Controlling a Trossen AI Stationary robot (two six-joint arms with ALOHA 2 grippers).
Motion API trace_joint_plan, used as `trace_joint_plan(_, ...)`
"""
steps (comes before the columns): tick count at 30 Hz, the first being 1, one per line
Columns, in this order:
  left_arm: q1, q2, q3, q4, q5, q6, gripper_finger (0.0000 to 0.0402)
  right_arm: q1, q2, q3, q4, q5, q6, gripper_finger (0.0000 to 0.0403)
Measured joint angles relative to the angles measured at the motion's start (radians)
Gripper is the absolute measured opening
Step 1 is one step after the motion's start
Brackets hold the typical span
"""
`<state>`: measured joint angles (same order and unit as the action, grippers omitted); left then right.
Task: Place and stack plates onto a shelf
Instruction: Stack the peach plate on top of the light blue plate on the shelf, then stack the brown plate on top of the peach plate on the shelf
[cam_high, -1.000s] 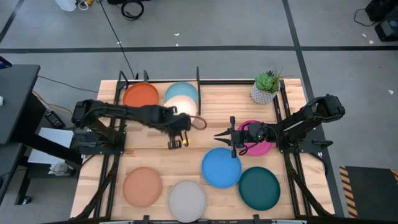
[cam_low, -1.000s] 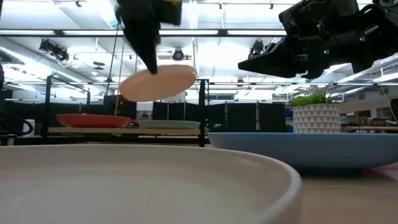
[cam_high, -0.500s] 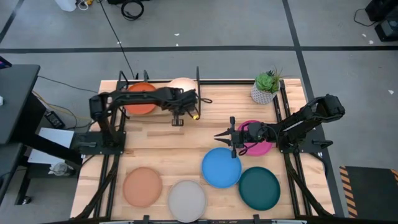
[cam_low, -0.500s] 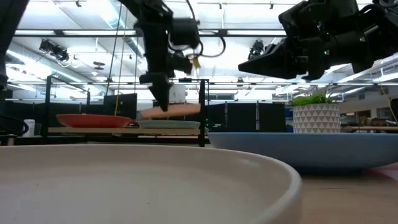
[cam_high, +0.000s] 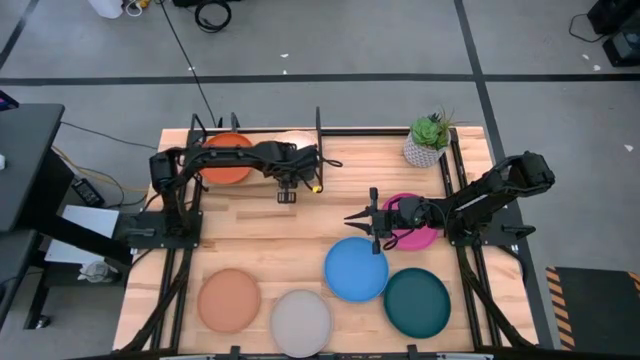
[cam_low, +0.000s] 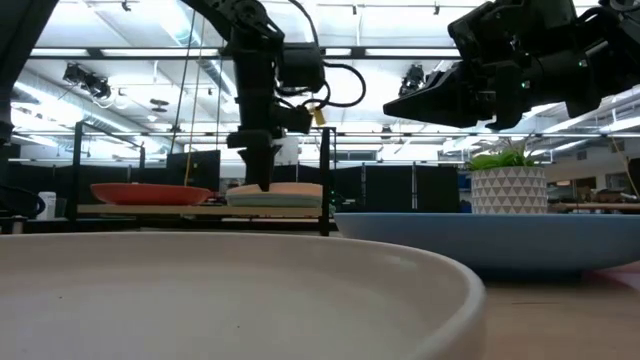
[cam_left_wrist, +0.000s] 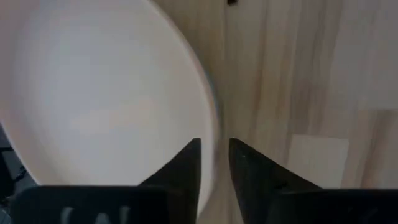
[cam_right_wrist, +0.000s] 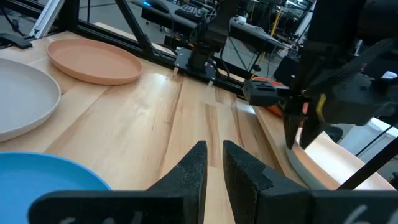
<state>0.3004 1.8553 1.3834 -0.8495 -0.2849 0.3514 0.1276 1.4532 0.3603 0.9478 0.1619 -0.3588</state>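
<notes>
On the shelf (cam_high: 318, 125) at the far edge sit the orange plate (cam_high: 225, 158) and, beside it, the pale peach plate (cam_low: 290, 189). The peach plate lies level on the light blue plate (cam_low: 250, 201). My left gripper (cam_low: 265, 180) points down at the peach plate's near rim, opening there. My right gripper (cam_high: 350, 216) hovers slightly open and empty beside the magenta plate (cam_high: 420, 238), above the bright blue plate (cam_high: 355, 268). Dark teal (cam_high: 417, 301), terracotta (cam_high: 229, 299) and grey-white (cam_high: 301, 322) plates lie flat on the table's near part. My left gripper has let go of the pale peach plate's rim (cam_left_wrist: 210, 134) on its near side, one finger over the plate's inner face and one outside the edge. The fingers (cam_low: 266, 168) come from above, pointing down. The plate lies level, resting on the light blue plate.
A potted plant (cam_high: 425, 143) stands at the far right corner by the shelf's end. The shelf's black upright divider (cam_low: 325, 180) rises just right of the stacked plates. Bare wood (cam_high: 260, 235) stretches across the table's middle between the arms.
My left gripper has carried the pale peach plate toward the far edge and down. The plate was held tilted in the air over the table's middle; it now lies level on the light blue plate on the shelf.
</notes>
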Motion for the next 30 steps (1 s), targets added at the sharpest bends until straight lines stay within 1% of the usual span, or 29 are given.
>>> trace_joint_plan(3,-0.002,-0.004,0.016,-0.012,0.001,-0.009,0.0116,0.000,0.000,0.000,0.000,0.000,0.000,0.0058)
trace_joint_plan(5,0.001,-0.004,0.033,-0.009,0.000,-0.016,0.0123,0.000,0.000,0.000,0.000,0.000,0.000,0.0058)
trace_joint_plan(9,0.027,-0.004,0.042,0.081,0.010,-0.027,0.0123,0.000,0.000,0.000,0.000,0.000,0.000,0.0058)
trace_joint_plan(14,0.064,-0.005,0.042,0.174,0.089,-0.082,0.0121,0.000,0.000,0.000,0.000,0.000,0.000,0.0058)
trace_joint_plan(16,0.071,-0.005,0.032,0.223,0.106,-0.105,0.0121,0.000,0.000,0.000,-0.001,0.000,0.000,0.0058)
trace_joint_plan(21,0.067,-0.006,-0.020,0.319,0.110,-0.110,0.0121,0.000,0.000,0.000,-0.003,0.000,0.000,0.0058)
trace_joint_plan(24,0.054,-0.006,-0.059,0.371,0.103,-0.112,0.0121,0.001,0.000,0.000,-0.004,0.000,0.000,0.0058)
trace_joint_plan(30,0.033,-0.009,-0.055,0.346,0.011,-0.102,0.0121,0.001,0.000,0.000,-0.003,0.000,0.000,0.0058)
